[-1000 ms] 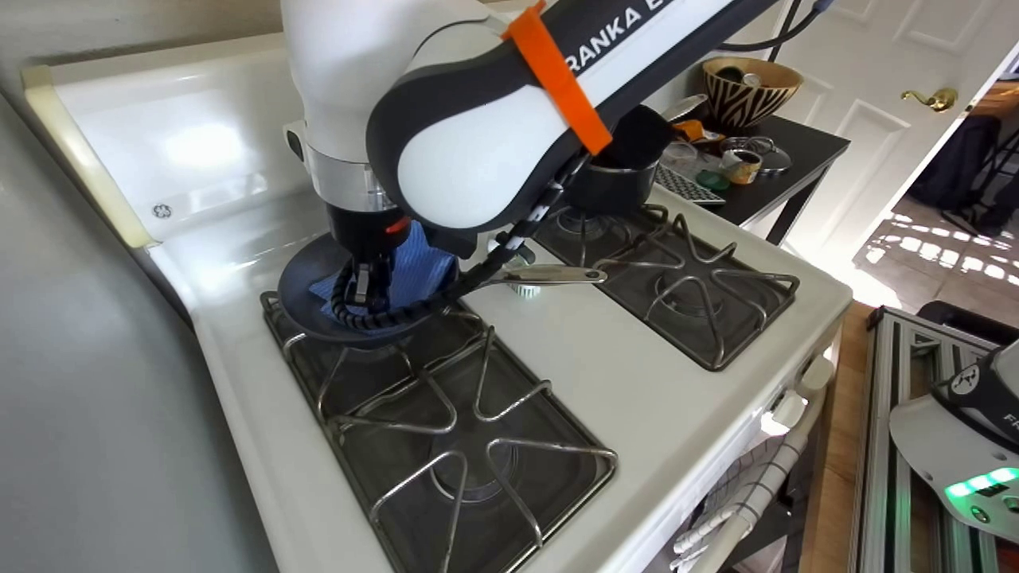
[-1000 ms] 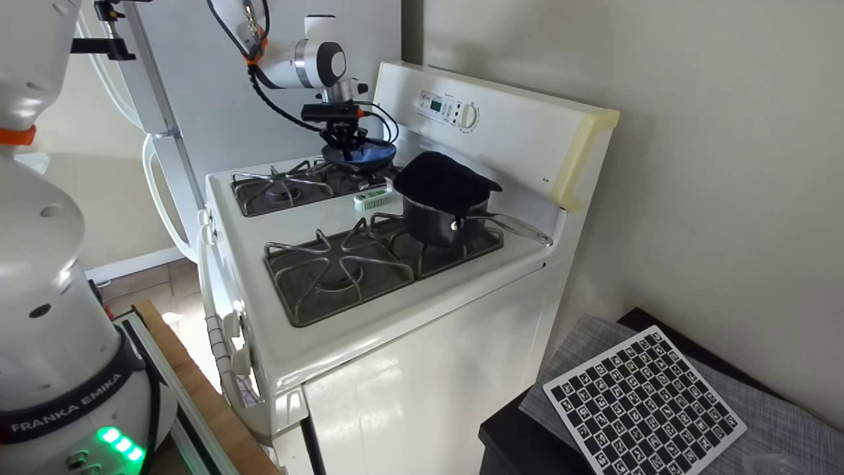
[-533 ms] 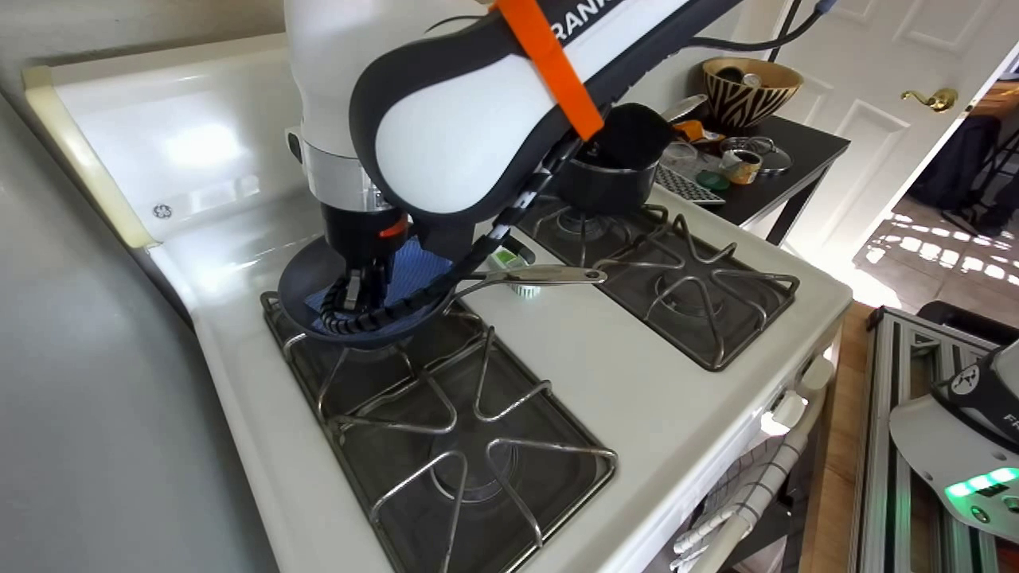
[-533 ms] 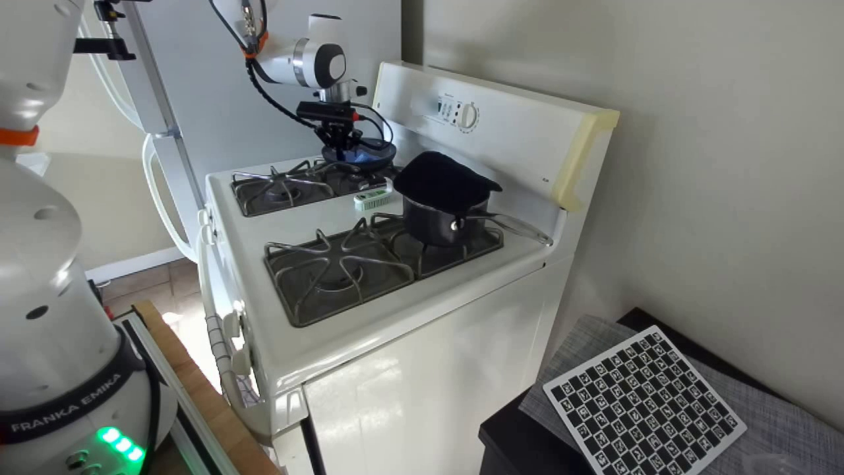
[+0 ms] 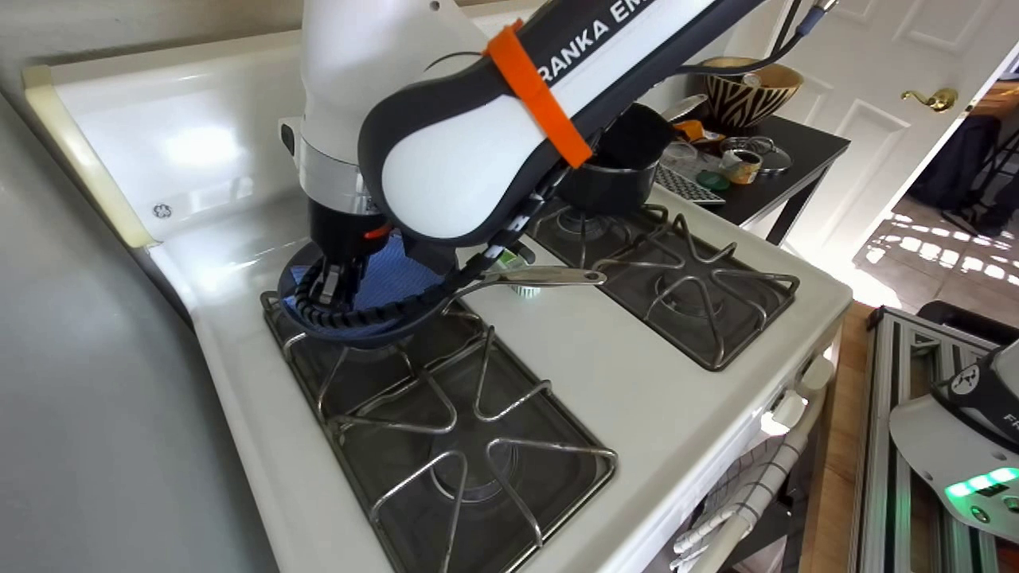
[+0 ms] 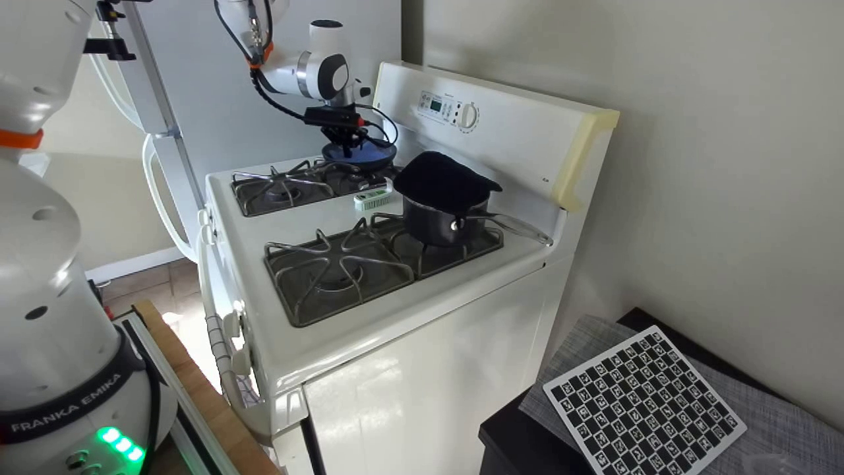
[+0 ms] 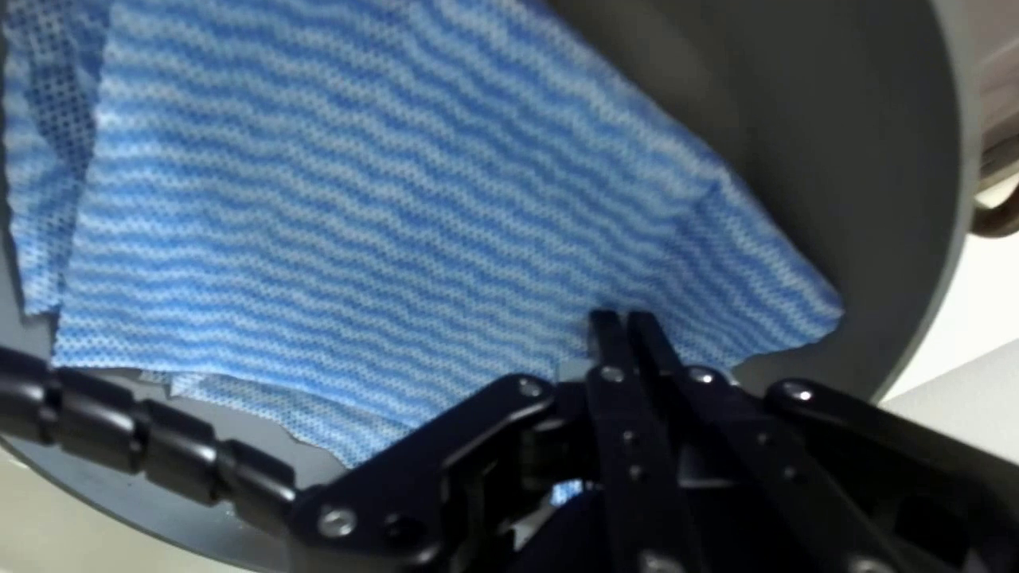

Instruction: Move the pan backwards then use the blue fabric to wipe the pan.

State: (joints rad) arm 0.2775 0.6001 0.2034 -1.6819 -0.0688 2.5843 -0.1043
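Blue fabric (image 7: 342, 199) folded in pan (image 7: 868, 151), closed end effector (image 7: 623, 318) resting on it; dark item (image 6: 443, 181) atop black pot (image 6: 432, 225).

I note: beige wall (image 6: 712, 145); grey refrigerator (image 6: 201, 115) beside white stove (image 6: 428, 336); black table (image 5: 816, 145) near panelled white door (image 5: 864, 119); tiled floor (image 6: 142, 290) patched with bright light (image 5: 975, 261).

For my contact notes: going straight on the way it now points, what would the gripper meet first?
Most likely the blue striped cloth lying in the frying pan; depth is unclear, and the shut gripper may be touching the cloth.
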